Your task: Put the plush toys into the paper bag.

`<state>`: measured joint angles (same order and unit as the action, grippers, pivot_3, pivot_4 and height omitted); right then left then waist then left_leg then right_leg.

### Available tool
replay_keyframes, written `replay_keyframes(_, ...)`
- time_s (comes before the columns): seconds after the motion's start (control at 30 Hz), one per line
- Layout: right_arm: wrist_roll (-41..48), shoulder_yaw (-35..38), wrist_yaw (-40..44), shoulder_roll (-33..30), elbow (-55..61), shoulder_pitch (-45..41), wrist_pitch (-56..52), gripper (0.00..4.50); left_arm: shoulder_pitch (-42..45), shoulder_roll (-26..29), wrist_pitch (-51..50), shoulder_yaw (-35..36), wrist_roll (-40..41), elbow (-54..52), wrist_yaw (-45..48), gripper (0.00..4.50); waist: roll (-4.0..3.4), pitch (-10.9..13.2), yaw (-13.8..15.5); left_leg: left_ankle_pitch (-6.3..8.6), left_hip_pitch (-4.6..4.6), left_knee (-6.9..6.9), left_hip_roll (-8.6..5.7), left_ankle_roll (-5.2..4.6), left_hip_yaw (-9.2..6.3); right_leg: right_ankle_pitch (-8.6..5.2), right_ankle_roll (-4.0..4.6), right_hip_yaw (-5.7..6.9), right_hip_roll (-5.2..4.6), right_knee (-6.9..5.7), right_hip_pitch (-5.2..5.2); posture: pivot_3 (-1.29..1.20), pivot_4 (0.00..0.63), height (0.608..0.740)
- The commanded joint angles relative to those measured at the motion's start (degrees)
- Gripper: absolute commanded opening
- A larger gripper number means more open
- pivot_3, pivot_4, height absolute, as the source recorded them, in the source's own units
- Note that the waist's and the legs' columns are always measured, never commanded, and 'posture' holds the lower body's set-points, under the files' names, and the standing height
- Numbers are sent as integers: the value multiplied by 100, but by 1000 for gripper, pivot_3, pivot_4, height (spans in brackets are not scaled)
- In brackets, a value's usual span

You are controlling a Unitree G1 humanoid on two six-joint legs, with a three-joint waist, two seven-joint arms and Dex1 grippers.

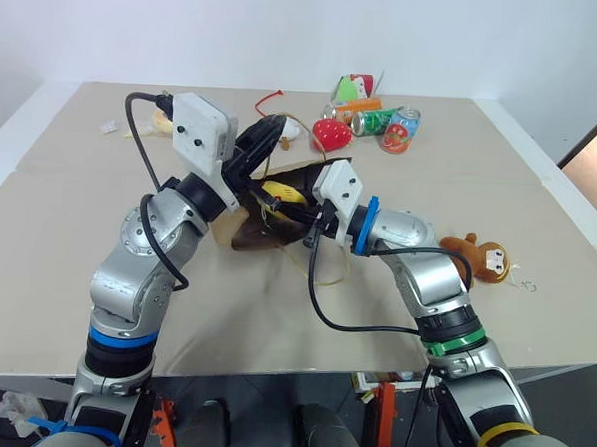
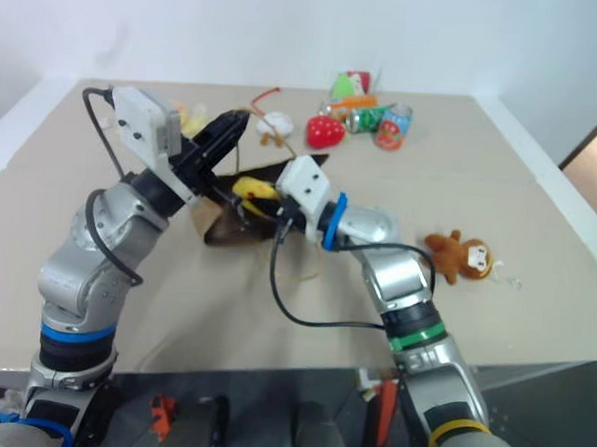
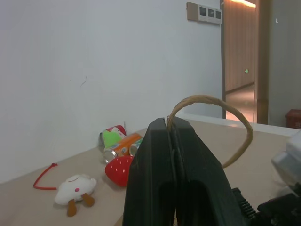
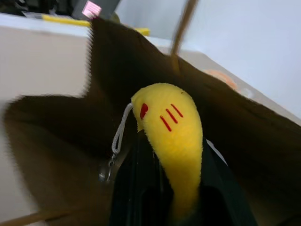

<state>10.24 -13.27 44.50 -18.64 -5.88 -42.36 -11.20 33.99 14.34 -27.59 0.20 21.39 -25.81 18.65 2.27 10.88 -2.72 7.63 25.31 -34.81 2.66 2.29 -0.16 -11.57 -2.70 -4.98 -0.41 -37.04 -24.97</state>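
The right gripper's fingers (image 4: 141, 197) are mostly covered by the yellow plush toy (image 4: 174, 132); the paper bag's (image 1: 253, 231) interior is dark.

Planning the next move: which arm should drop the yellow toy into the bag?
Right. The right gripper holds the yellow toy at the paper bag mouth, while the left gripper is shut on the bag's handle.

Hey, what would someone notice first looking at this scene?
The yellow plush toy, pinched in the right gripper at the mouth of the brown paper bag mid-table. The left gripper is shut on the bag's handle, lifting it. A brown monkey lies on the table to the right.
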Motion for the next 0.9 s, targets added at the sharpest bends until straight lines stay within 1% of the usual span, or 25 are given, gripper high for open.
replay_keyframes(0.03, 252, 289, 67, 0, 368, -104, -99, 1925, 39, 7, 26, 10, 5, -252, -40, 0, 0, 0, 0, 0, 0, 7, 0, 0, -1, 4, -7, 1, 1, 0, -2, 0, 150, 740)
replay_keyframes(0.07, 378, 334, 174, -71, 523, -58, -252, 2374, 24, 15, 35, 7, -6, -244, -38, 0, 0, 0, 0, 0, -1, 10, 0, 0, -5, 4, -7, 2, 2, 0, -2, 0, 150, 740)
replay_keyframes(0.1, 467, 376, 245, -129, 643, -23, -356, 2984, 16, 21, 47, 4, -15, -233, -33, 0, 0, 0, 0, 0, 0, 13, 0, 0, -7, 4, -6, 4, 3, 0, -4, 0, 150, 740)
replay_keyframes(0.13, 536, 437, 267, -190, 746, 2, -454, 3306, 8, 22, 60, -3, -20, -225, -30, 0, 0, 0, 0, 0, -1, 14, 1, 0, -8, 3, -6, 4, 4, 0, -4, 0, 150, 740)
replay_keyframes(0.2, 727, 589, 329, -332, 966, 33, -725, 4270, -6, 35, 90, -35, -34, -214, 3, 0, 0, 0, 0, 0, -1, 13, 1, 0, -10, 2, -4, 5, 4, 0, -3, 0, 150, 740)
replay_keyframes(0.23, 851, 680, 378, -434, 1111, 48, -894, 4452, -25, 63, 119, -83, -58, -217, 53, 0, 0, 0, -1, 0, -1, 13, 1, 0, -9, 0, -1, 5, 4, 0, -2, 0, 150, 740)
replay_keyframes(0.27, 952, 753, 419, -520, 1228, 58, -1017, 4452, -42, 93, 144, -129, -85, -221, 100, 0, 0, 0, -1, 0, -1, 12, 0, 0, -9, -8, 13, 4, 4, 0, -2, 0, 150, 740)
replay_keyframes(0.37, 1783, 1360, 429, -752, 1579, 11, -1814, 4452, -100, 124, 145, -194, -96, -231, 184, 0, 0, 0, 0, -1, -2, 11, 0, -1, -9, -10, 17, 3, 4, 0, -2, 0, 150, 740)
replay_keyframes(0.47, 2049, 1774, 435, -1146, 1662, 2, -2161, 4452, -130, 148, 154, -204, -109, -226, 241, 0, 0, 0, 0, -1, -3, 11, 0, -2, -9, -10, 17, 3, 4, 0, 0, 0, 150, 740)
replay_keyframes(0.57, 1564, 1970, 312, -1728, 1258, 93, -1887, 4452, -113, 185, 194, -239, -142, -204, 321, 0, 0, 0, 0, -1, -4, 10, -1, -1, -8, -10, 18, 2, 3, 0, -1, 0, 150, 740)
replay_keyframes(0.63, 775, 1944, -134, -2187, 622, 169, -1467, 4452, -115, 201, 204, -227, -145, -200, 342, 0, 0, 0, 1, -1, -4, 9, -1, -1, -7, -11, 18, 2, 3, 1, -1, 0, 150, 740)
replay_keyframes(0.7, 26, 1872, -722, -2616, 102, 405, -1331, 4452, -121, 210, 212, -206, -144, -190, 345, 0, 1, 0, 13, -1, -4, 6, -4, -1, -6, -11, 19, 0, 1, 2, 0, 0, 150, 740)
replay_keyframes(0.77, -267, 1852, -964, -2772, -31, 630, -1285, 4452, -126, 220, 221, -205, -143, -186, 346, 0, 2, -1, 24, -1, -4, 5, -9, -1, -5, -12, 21, -4, -3, 2, 2, 0, 150, 740)
replay_keyframes(0.9, -438, 1985, -1382, -2785, 245, 1217, -1944, 4452, -134, 229, 212, -217, -133, -196, 333, 0, 0, -1, -23, 2, -9, 16, -9, -5, 16, -12, 18, -36, 1, 2, -7, 0, 150, 740)
